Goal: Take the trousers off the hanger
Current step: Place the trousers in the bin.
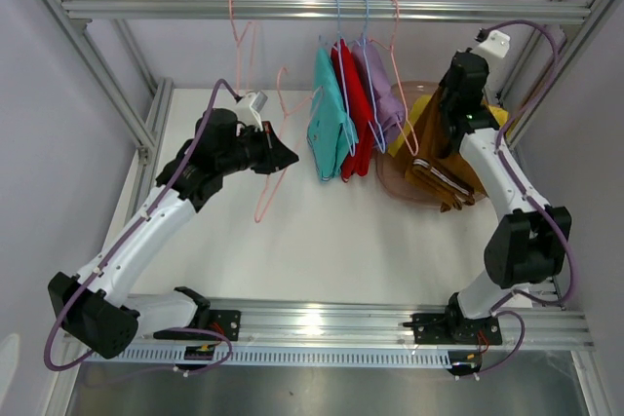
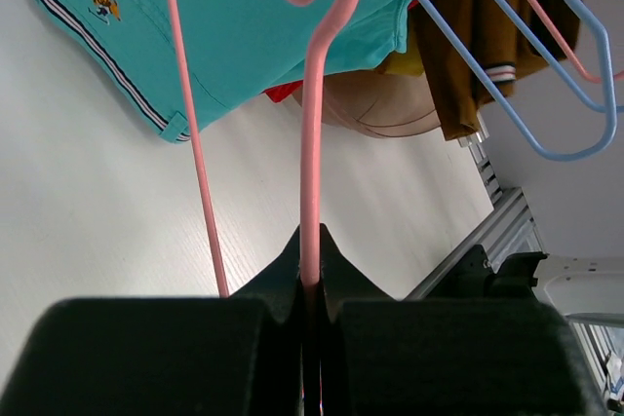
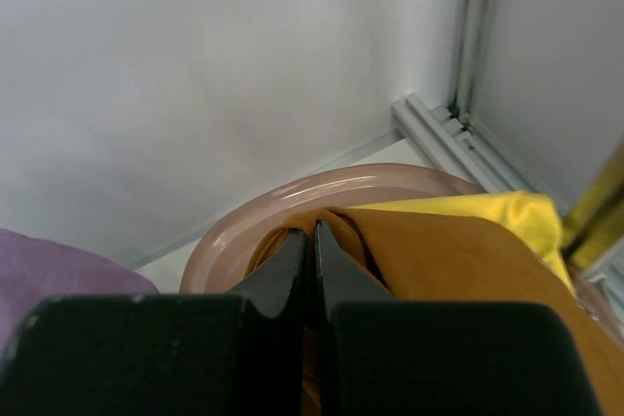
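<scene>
I see left hand [image 2: 310, 241] pinching pink hanger [image 2: 310, 163]. Right hand [image 3: 313, 231] pinches brown trousers [image 3: 448, 260] over tub [image 3: 234, 231], yellow pair [image 3: 526, 211] in it. From rail [image 1: 292, 9] hang teal [image 1: 330, 129], red [image 1: 356, 114], lavender [image 1: 382, 94] pairs above bench [image 1: 322, 241].

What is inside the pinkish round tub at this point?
In the tub lie brown trousers and yellow trousers, the right gripper shut on the brown pair. The cloth covers the tub's floor, so anything beneath is unseen.
</scene>
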Robot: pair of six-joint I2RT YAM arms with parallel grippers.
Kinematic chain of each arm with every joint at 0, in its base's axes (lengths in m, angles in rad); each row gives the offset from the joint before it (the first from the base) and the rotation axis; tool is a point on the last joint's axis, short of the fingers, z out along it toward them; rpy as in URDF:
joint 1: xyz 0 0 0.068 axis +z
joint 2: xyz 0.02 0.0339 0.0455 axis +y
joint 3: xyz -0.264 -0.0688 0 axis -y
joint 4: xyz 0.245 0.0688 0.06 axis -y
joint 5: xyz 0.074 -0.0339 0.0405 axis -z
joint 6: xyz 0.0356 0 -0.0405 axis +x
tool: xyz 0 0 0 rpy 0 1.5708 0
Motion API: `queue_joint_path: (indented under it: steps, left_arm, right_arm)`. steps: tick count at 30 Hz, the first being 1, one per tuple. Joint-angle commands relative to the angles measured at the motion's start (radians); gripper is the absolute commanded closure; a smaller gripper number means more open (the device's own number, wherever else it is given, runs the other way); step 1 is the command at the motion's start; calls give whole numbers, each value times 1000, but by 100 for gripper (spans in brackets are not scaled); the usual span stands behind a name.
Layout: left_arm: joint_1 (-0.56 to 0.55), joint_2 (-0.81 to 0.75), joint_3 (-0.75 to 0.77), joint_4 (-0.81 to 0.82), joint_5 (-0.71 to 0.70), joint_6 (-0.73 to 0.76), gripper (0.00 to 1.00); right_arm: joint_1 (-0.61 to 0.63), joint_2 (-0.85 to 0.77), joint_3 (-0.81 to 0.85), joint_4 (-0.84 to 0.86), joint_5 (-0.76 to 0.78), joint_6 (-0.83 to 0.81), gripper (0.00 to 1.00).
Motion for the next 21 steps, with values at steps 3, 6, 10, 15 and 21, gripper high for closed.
queue_joint_path:
  steps: [3, 6, 10, 15, 21]
  left_arm:
    - [-10, -20, 57, 15, 31, 29, 100]
    - [-10, -17, 57, 12, 32, 30, 100]
    - [-9, -14, 58, 10, 36, 30, 100]
    - [-10, -15, 61, 10, 42, 30, 100]
    - [-10, -21, 60, 9, 50, 33, 99]
  right_arm:
    - [18, 120, 173, 95, 9, 6, 100]
    - [29, 198, 245, 70, 9, -13, 96]
    - [27, 246, 285, 33, 1, -15, 23]
    - [27, 206, 260, 23, -6, -20, 10]
    - [26, 102, 149, 33, -16, -3, 16]
